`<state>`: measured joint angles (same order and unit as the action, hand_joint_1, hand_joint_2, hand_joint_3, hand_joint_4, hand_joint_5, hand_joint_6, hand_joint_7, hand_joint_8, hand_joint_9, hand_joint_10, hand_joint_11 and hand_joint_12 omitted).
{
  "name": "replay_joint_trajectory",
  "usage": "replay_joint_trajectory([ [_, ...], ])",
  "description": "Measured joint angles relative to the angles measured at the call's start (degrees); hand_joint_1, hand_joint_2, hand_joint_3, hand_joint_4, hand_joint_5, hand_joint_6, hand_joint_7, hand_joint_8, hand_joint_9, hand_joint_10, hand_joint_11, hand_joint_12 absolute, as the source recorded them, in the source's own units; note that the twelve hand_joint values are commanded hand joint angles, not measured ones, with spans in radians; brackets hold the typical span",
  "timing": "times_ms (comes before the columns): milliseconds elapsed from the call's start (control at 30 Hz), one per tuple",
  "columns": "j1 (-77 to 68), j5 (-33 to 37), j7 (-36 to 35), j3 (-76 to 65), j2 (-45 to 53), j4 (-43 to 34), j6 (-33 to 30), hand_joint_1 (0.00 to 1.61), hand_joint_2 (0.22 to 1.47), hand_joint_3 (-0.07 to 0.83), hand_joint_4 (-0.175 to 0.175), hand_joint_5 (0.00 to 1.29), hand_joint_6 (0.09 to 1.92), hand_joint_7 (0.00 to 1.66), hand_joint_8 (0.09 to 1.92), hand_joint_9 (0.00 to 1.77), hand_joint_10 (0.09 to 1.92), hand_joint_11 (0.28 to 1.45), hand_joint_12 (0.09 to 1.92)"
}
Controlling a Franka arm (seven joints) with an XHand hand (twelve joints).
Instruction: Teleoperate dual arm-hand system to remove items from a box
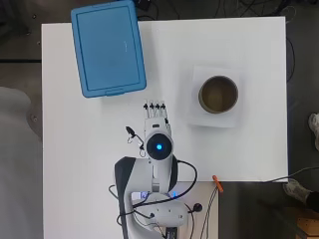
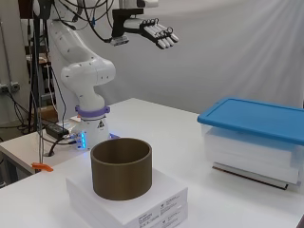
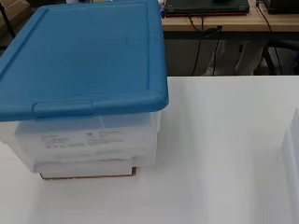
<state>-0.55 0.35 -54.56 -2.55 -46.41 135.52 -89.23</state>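
The white worktop [image 1: 89, 149] carries a lidded box [image 1: 108, 47] and a brown cylinder [image 1: 218, 94]. The side view shows the hand [image 2: 154, 32] high above, fingers straight and released; the wrist view shows the box's blue lid and clear walls.

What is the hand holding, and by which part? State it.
Nothing. The hand hangs high above the table with fingers straight, clear of the closed blue-lidded box.

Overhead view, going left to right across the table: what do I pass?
Blue-lidded box → hand, fingers straight, holding nothing → brown cylindrical container on its white stack.
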Motion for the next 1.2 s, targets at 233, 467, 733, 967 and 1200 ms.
replay_joint_trajectory([
  [233, -0.4, 1.2, -4.8, -8.2, 1.2, 3.5, -5.4, 0.17, 0.98, 0.003, -0.026, 0.34, 0.09, 0.36, 0.09, 0.4, 0.09, 0.45, 0.09],
  [467, -2.7, 3.2, -7.7, 2.9, 16.4, 2.9, -14.5, 0.21, 0.98, 0.001, -0.035, 0.22, 0.09, 0.22, 0.09, 0.31, 0.09, 0.43, 0.09],
  [733, -3.8, -2.6, -4.1, 11.1, 26.6, 4.9, -31.5, 0.19, 1.01, 0.008, -0.044, 0.18, 0.09, 0.2, 0.09, 0.25, 0.09, 0.41, 0.09],
  [967, -4.1, -9.2, 0.9, 14.5, 35.6, 5.5, -38.1, 0.19, 0.99, -0.001, -0.052, 0.19, 0.09, 0.2, 0.09, 0.26, 0.09, 0.4, 0.09],
  [1200, -4.4, -20.3, 6.9, 16.5, 38.4, 5.8, -40.7, 0.62, 1.1, 0.038, -0.048, 0.2, 0.09, 0.19, 0.09, 0.27, 0.09, 0.39, 0.09],
])
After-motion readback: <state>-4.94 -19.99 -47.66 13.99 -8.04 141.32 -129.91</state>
